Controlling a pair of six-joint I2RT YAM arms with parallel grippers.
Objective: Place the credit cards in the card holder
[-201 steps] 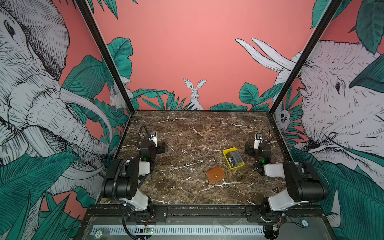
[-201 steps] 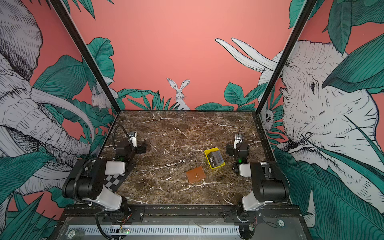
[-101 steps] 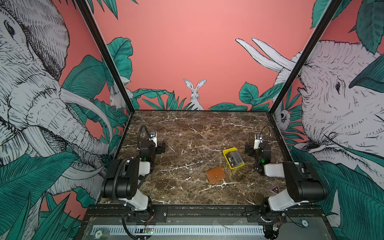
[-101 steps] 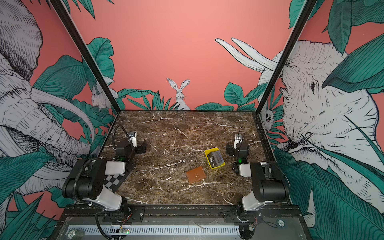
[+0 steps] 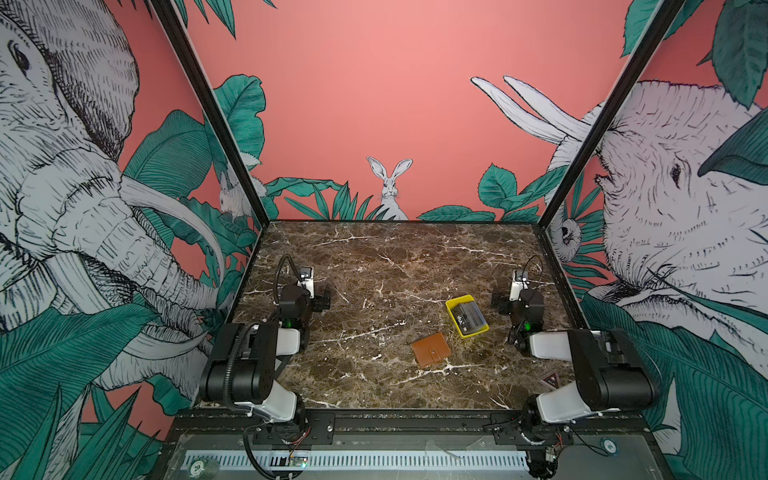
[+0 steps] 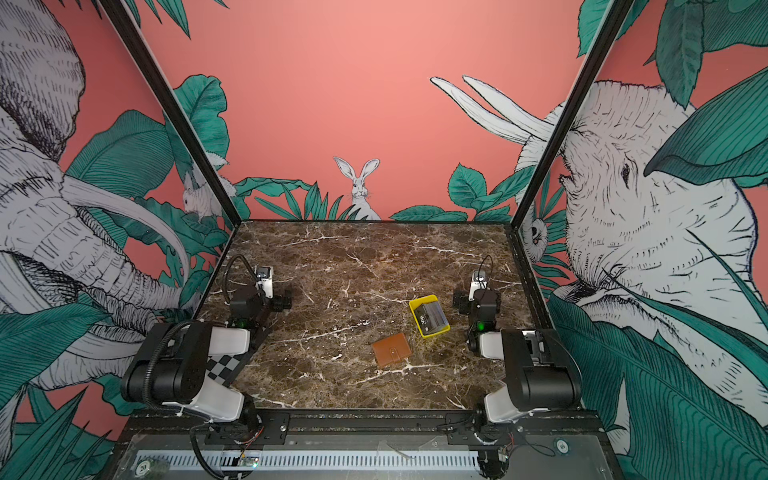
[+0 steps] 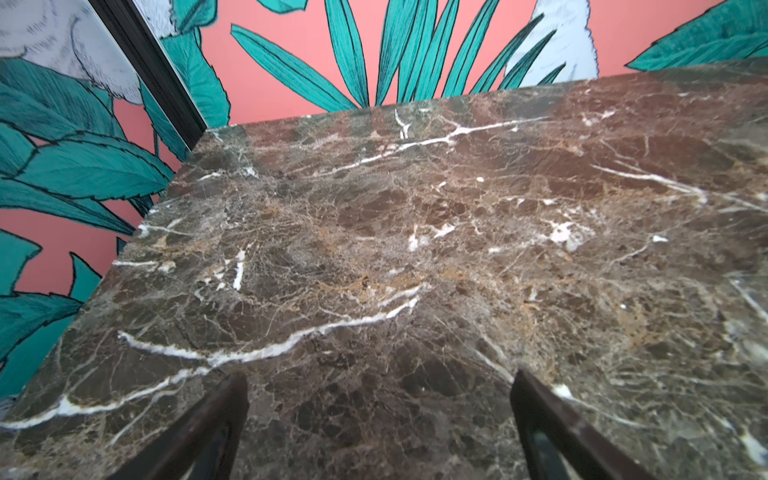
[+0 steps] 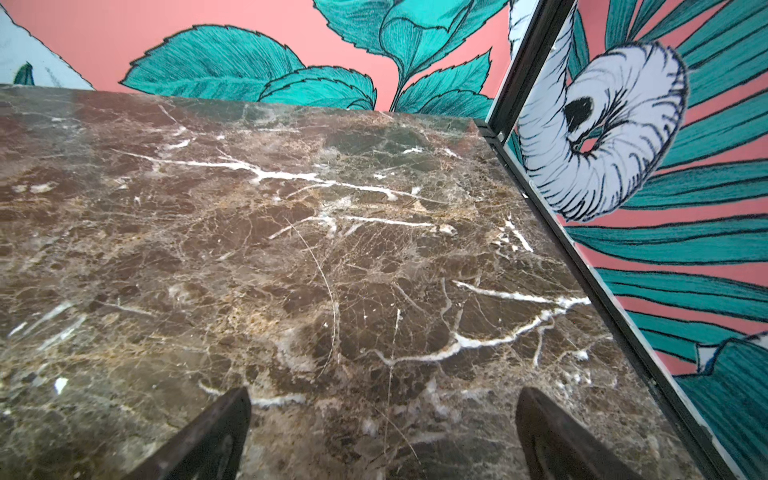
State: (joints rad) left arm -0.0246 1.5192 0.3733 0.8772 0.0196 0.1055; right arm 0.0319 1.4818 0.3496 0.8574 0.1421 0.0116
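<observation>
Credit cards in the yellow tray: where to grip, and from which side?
From above: the yellow tray walls the credit cards in all round, so a side approach looks blocked. Likely pinch the stack's top edges across its narrow width; its tilt is unclear. The right gripper is nearest and open.

credit cards (image 5: pixel 468 318) uncountable (too small), card holder (image 5: pixel 431 349) interior hidden

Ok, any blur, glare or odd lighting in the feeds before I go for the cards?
In both top views: sharp and evenly lit, the credit cards and card holder crisp, no glare seen. Left wrist view: table slightly soft, open left gripper blurred, pinkish sheen on the far marble. Right wrist view: much the same, open right gripper blurred.
</observation>
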